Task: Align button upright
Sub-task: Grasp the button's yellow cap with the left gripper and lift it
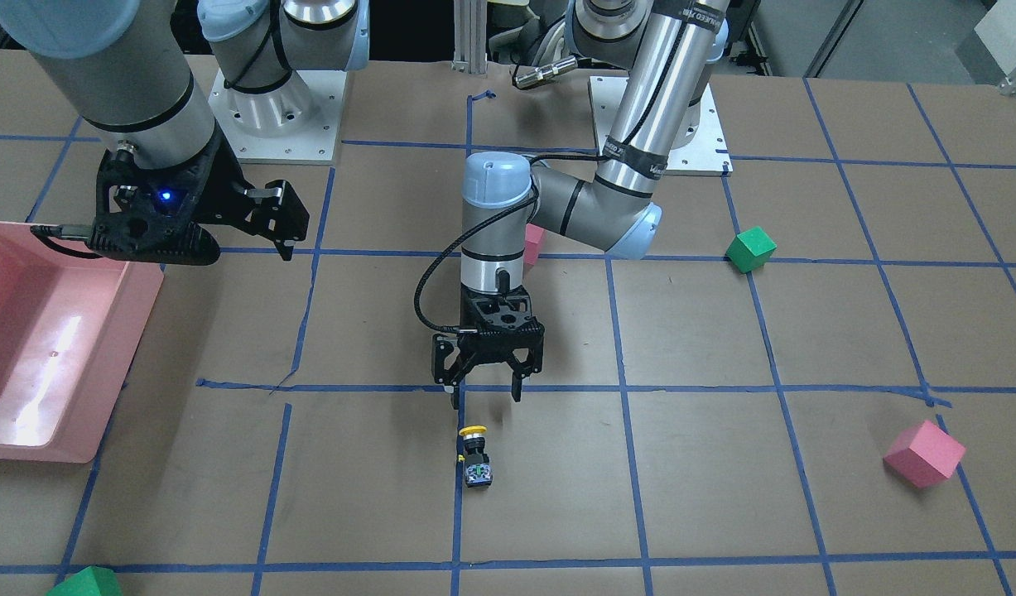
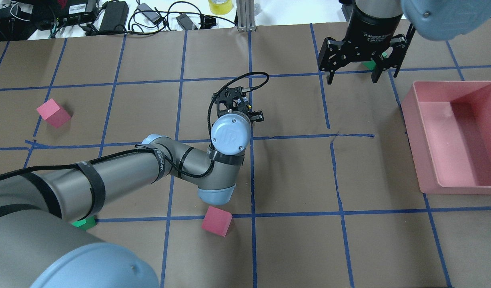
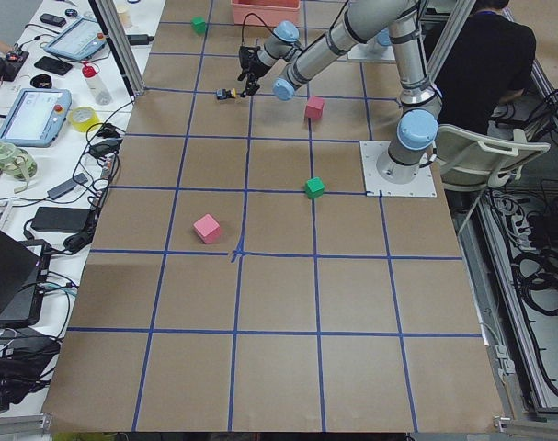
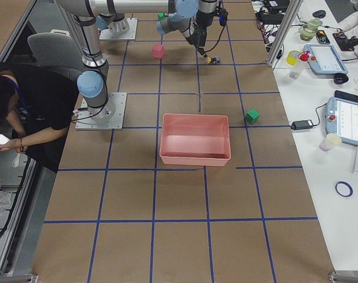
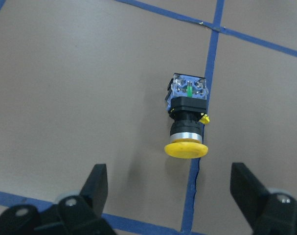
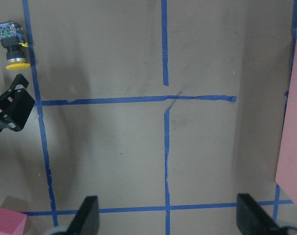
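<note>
Presently, item one: the button, lying on its side on the paper-covered table along a blue tape line. Its yellow cap points back toward the left gripper and its terminal base points away. It sits just ahead of the fingertips, roughly between the lines of the two fingers and touching neither. Item two: the left gripper, jaws spread wide and holding nothing, pointing down at the table. Item three: the right gripper, likewise spread and empty, well off to the side of the button. Step in hand, by judgement: the approach for a grasp. To do it well, advance until the fingers straddle the black body rather than the cap, and close across the body's narrow width so the piece cannot roll. Then lift slightly, turn it base-down and cap-up, and release only once the square base sits flat. A pinch on the round cap looks likely to slip. Notes on views: the overhead view hides most of the button behind the left gripper. The left wrist view gives its axis and its offset between the fingers. The front-facing view shows the fingertips short of it. The right wrist view catches it small in a corner.
</note>
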Available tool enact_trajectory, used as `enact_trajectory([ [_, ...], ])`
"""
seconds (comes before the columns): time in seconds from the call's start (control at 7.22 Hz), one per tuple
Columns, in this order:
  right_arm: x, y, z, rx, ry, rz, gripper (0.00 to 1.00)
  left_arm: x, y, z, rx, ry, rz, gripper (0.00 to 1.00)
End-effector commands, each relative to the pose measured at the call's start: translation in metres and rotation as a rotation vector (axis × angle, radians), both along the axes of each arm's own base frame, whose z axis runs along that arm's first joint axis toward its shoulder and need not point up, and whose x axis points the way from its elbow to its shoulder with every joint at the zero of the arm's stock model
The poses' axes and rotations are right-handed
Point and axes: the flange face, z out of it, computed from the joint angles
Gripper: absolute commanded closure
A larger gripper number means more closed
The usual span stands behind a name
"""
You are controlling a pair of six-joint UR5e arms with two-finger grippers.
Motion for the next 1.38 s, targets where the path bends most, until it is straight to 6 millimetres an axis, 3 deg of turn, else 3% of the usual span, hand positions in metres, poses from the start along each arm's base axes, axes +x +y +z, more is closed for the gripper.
enact_trajectory([
  [0.0,-0.001,0.001,0.002,-0.003,0.005,0.024,0.0,-0.012,-0.012,-0.017,-0.033,-0.08,-0.103,0.15],
  [0.28,-0.001,0.002,0.002,-0.003,0.007,0.02,0.0,-0.013,-0.011,-0.026,-0.087,-0.095,-0.165,0.18],
  [0.55,-0.001,0.003,0.005,-0.008,0.008,0.017,0.0,-0.012,-0.011,-0.033,-0.092,-0.103,-0.16,0.32],
  [0.69,-0.001,0.003,0.005,-0.008,0.007,0.017,0.0,-0.009,-0.014,-0.034,-0.095,-0.102,-0.153,0.32],
  [0.97,0.0,0.003,0.005,-0.01,0.008,0.017,0.0,-0.009,-0.015,-0.042,-0.085,-0.094,-0.136,0.58],
  [1.25,0.002,0.002,0.005,-0.022,0.003,0.018,0.0,0.0,-0.024,-0.036,-0.091,-0.088,-0.119,0.76],
])
